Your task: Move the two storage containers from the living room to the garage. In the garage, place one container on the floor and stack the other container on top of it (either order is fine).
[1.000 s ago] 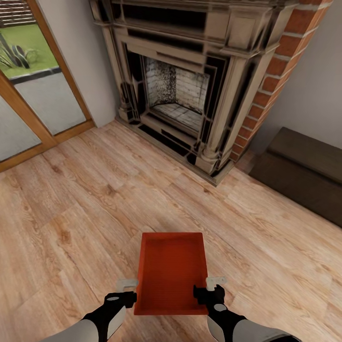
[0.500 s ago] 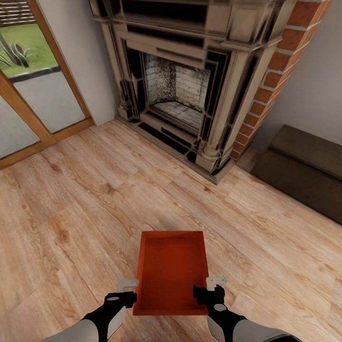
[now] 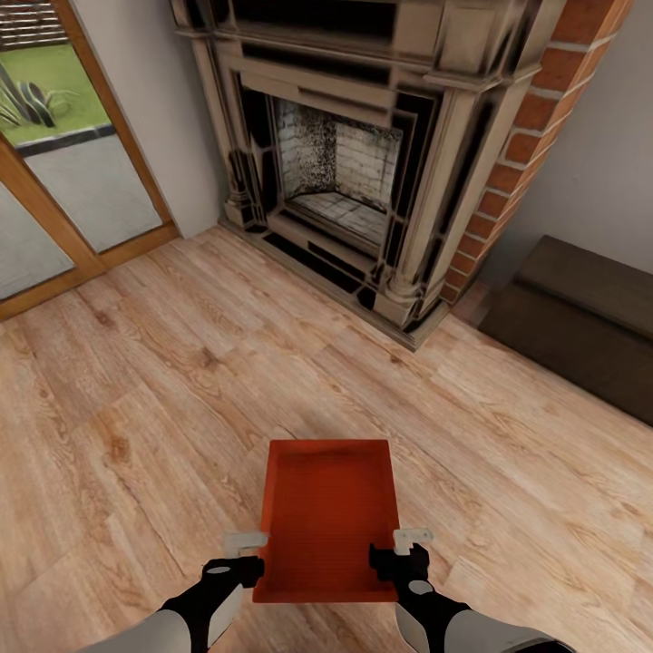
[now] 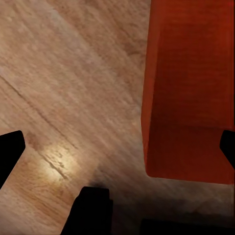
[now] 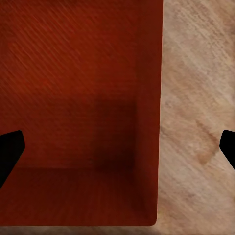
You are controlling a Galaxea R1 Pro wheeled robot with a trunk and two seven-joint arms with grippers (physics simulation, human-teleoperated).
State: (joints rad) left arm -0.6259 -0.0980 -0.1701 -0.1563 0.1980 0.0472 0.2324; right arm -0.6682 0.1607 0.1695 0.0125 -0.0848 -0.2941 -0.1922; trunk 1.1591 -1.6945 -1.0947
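Clearly I'm barely started: one storage container (image 3: pixel 326 521) sits at six o'clock on the living-room planks (image 3: pixel 136 399), fireplace (image 3: pixel 349 172) at twelve. My left gripper (image 3: pixel 247 553) and right gripper (image 3: pixel 399 549) flank it, jaws apart, gripping nothing; garage stacking remains.

The fireplace (image 3: pixel 363 172) sits slightly higher in view — the camera shifted.

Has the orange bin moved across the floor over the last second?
No. The bin sits on the same floor planks; only the camera view shifted slightly against the fireplace.
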